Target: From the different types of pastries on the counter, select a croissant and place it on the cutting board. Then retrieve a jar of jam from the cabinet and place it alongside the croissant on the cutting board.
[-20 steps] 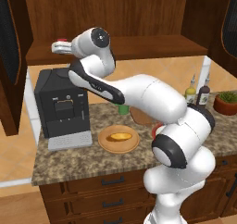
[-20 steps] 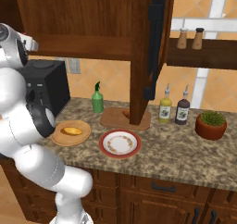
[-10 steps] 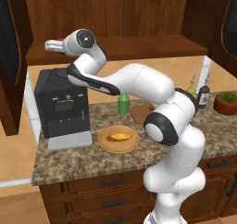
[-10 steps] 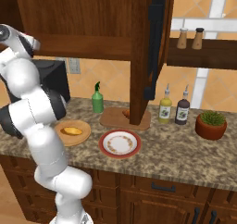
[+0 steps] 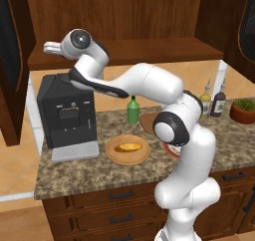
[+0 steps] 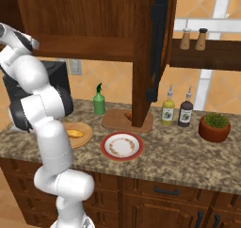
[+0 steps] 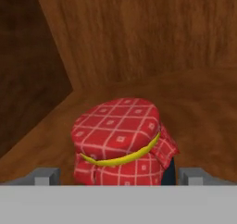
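- Two finger tips (image 7: 46, 176) flank the jar of jam (image 7: 121, 142), one either side; gripper (image 7: 119, 177) spread wider than the jar, no contact visible, nothing held.
- Jar on the cabinet (image 5: 124, 21) shelf, near the back corner.
- Best to advance a little, centre on the body below the cloth lid, then close.
- Side wall close on one flank; withdraw straight out over the shelf edge.
- Croissant (image 6: 127, 114) already on the cutting board (image 6: 115, 121); open board beside it for the jar.
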